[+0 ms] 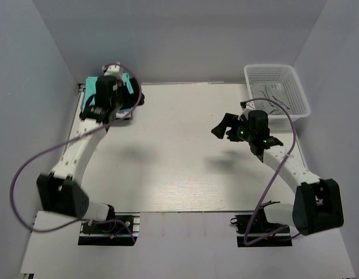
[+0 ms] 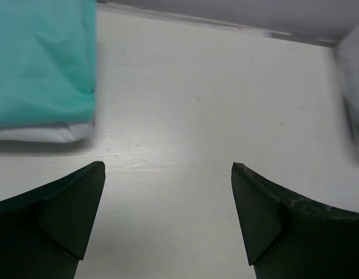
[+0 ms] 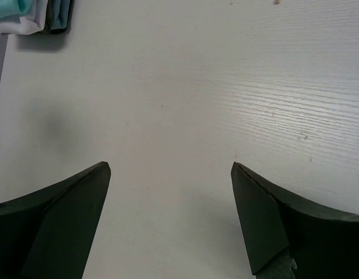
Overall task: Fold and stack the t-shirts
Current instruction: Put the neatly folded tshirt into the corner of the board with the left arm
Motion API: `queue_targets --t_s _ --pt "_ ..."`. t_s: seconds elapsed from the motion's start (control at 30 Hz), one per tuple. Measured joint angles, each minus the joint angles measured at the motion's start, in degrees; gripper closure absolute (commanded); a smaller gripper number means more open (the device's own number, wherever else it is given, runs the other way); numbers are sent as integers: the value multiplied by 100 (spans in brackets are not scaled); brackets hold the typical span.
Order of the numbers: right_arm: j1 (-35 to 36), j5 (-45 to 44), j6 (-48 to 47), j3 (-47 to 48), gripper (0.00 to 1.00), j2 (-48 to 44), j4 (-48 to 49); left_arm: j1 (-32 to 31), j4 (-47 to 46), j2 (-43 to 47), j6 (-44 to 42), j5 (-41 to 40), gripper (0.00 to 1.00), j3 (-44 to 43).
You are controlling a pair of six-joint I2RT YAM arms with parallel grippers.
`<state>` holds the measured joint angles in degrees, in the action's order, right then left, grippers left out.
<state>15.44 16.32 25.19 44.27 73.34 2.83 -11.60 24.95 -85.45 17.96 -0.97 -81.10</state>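
A folded teal-green t-shirt (image 2: 40, 58) lies on top of a folded white t-shirt (image 2: 46, 132) at the far left corner of the table. In the top view the stack (image 1: 92, 84) is mostly hidden under my left arm. My left gripper (image 1: 135, 102) hovers just right of the stack, open and empty (image 2: 168, 174), with bare table between its fingers. My right gripper (image 1: 224, 127) is over the right middle of the table, open and empty (image 3: 171, 171). The stack's corner (image 3: 17, 14) shows at the top left of the right wrist view.
A white mesh basket (image 1: 266, 67) stands at the far right corner, and its blurred edge (image 2: 354, 87) shows in the left wrist view. Grey walls enclose the table on the left, far and right sides. Purple cables loop from both arms.
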Motion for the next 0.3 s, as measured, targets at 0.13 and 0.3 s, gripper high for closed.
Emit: queue_targets --t_s 0.13,0.3 --pt "0 -437 28 -289 10 -586 -140 -354 -273 1644 243 192 0 1515" --pt "-2 -787 20 -509 10 -935 -348 -407 -116 2127 420 22 0 2072"
